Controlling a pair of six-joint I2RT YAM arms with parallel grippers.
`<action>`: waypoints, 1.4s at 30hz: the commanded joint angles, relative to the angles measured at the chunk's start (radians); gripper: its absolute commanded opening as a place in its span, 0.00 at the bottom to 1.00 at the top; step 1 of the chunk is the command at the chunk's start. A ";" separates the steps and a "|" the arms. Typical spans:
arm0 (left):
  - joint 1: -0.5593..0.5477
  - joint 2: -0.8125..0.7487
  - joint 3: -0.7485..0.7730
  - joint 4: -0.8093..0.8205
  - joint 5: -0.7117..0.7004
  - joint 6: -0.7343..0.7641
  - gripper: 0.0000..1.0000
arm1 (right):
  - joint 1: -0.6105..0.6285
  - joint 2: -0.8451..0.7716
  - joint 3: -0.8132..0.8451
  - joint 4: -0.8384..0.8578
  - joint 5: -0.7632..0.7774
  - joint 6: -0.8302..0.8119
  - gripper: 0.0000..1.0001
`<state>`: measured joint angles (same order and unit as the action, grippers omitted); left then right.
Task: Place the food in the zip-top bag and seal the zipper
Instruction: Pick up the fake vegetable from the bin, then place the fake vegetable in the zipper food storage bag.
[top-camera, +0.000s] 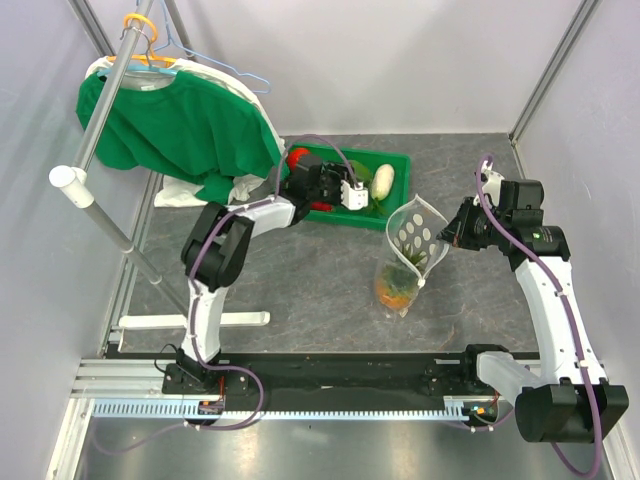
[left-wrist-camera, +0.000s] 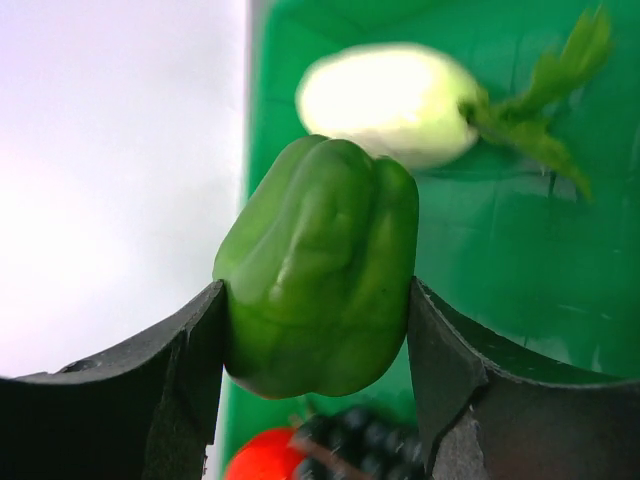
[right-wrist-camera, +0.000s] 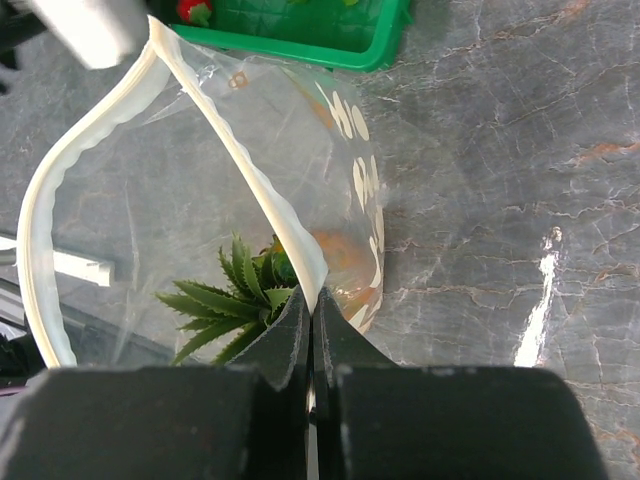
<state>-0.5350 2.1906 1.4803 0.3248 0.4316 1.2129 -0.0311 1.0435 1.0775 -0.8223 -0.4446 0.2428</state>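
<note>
My left gripper (top-camera: 352, 192) is over the green tray (top-camera: 400, 165), its fingers pressed against both sides of the green pepper (left-wrist-camera: 320, 270). Beyond the pepper lies the white oblong vegetable (left-wrist-camera: 390, 100); below it are the red tomato (left-wrist-camera: 262, 462) and the dark grapes (left-wrist-camera: 365, 440). The zip-top bag (top-camera: 415, 235) hangs upright with its mouth spread open. My right gripper (right-wrist-camera: 312, 300) is shut on the zipper (right-wrist-camera: 240, 150) at the mouth's right side. Inside the bag sits the orange pineapple (top-camera: 396, 285), its green crown (right-wrist-camera: 235, 295) pointing up.
A green shirt (top-camera: 180, 120) hangs on a hanger from a metal rack (top-camera: 100, 200) at the back left, close to the left arm. The rack's white base bar (top-camera: 200, 320) lies on the grey tabletop. Walls enclose the table on three sides.
</note>
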 joint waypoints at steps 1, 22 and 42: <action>0.007 -0.202 -0.098 0.074 0.084 -0.075 0.31 | -0.006 -0.005 0.013 0.038 -0.026 0.007 0.00; -0.209 -0.655 0.048 -0.314 0.320 -1.280 0.26 | 0.002 0.004 0.032 0.115 -0.124 0.089 0.00; -0.333 -0.476 0.113 -0.504 0.064 -1.104 0.36 | 0.002 0.015 0.013 0.120 -0.103 0.099 0.00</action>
<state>-0.8574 1.6836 1.5181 -0.1337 0.5793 0.0303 -0.0299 1.0565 1.0779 -0.7471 -0.5476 0.3355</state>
